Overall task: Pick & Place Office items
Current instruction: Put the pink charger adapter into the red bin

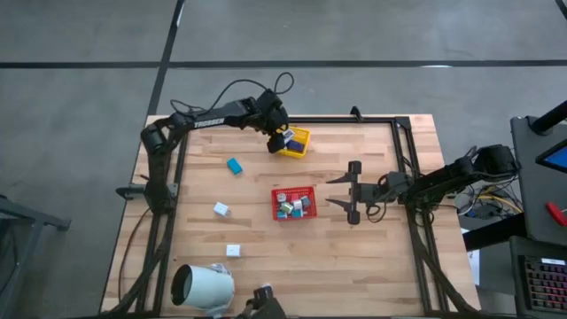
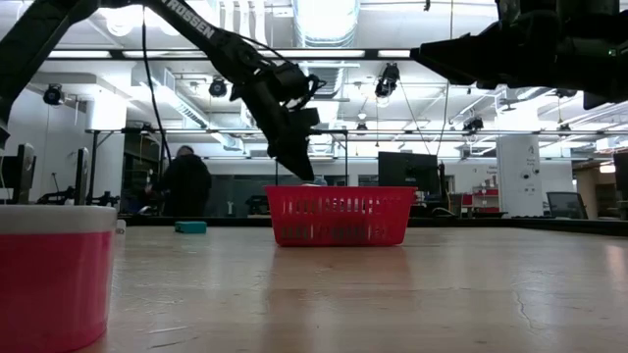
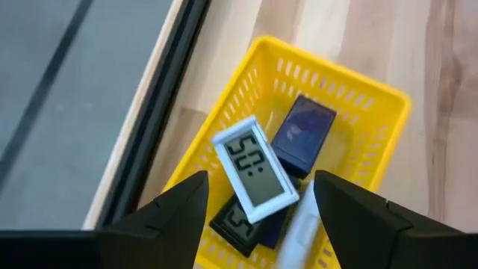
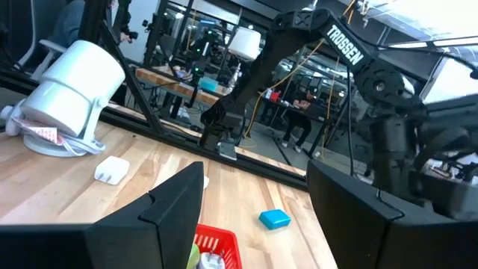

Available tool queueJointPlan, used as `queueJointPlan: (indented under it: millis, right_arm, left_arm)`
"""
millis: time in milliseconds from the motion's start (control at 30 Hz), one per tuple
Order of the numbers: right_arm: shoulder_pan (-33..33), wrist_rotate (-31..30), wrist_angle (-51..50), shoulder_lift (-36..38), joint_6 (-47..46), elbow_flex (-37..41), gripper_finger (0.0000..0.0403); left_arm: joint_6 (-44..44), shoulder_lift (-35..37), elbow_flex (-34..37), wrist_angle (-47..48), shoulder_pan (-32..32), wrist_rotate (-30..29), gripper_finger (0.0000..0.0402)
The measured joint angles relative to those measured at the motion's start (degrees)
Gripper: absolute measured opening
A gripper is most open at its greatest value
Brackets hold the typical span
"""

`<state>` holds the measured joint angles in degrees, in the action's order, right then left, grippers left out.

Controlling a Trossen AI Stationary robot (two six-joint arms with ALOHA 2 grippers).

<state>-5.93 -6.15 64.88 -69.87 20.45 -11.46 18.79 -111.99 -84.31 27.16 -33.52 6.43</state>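
Nearest the front edge, 1 large white cylinder was seen lying on its side. On the bare wood 4 loose items were counted: 2 white blocks, 1 red-and-white round item and, farther back, 1 teal block. 2 trays: a red tray at centre w/ approx. 6 small pieces, exact no. hard to tell; a yellow tray at the far edge w/ a white LCD clock, a navy block and a black display unit, partly hidden. Left gripper was held over the yellow tray, jaws spread, nothing gripped. Right gripper waited beside the red tray, jaws apart, empty.
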Motion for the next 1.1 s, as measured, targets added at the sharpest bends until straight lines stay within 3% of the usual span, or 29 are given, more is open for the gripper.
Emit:
queueJointPlan:
  millis: [200,433,833,1100]
  right_arm:
    - [0.0,0.0,-0.5,0.0,-0.4,0.0,0.0233]
    - [0.0,0.0,-1.3,0.0,-1.0,0.0,0.0233]
    - [0.0,0.1,-4.1,0.0,-2.5,-0.9,0.0233]
    - [0.0,0.1,-15.9,-0.7,-3.6,-7.9,0.0233]
  left_arm:
    - [2.8,3.6,0.2,-1.8,2.6,0.0,0.0247]
    - [4.5,12.7,3.6,-6.5,7.0,1.9,0.0247]
    - [-1.5,38.6,32.5,-26.9,11.9,3.7,0.0247]
    - [-6.3,53.0,47.1,-33.3,15.8,0.8,0.0247]
